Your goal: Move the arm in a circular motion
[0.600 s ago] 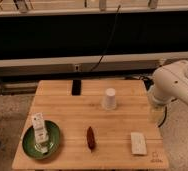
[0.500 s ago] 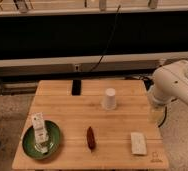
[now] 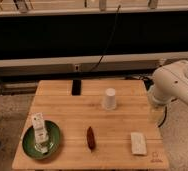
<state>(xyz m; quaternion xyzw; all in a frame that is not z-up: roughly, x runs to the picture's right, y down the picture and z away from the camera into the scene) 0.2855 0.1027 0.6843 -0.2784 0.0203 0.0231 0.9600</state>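
Note:
The large glossy white arm shows at the right edge of the camera view, beside the right side of the wooden table. Its bulbous elbow joint with small dark dots hangs just past the table's right edge, at the level of the white paper cup. The arm runs out of the picture to the right. The gripper is in view.
A green plate with a white carton on it sits at the front left. A dark red oblong item lies at the front middle and a white packet at the front right. A black flat object lies at the far edge. A dark wall and rail run behind.

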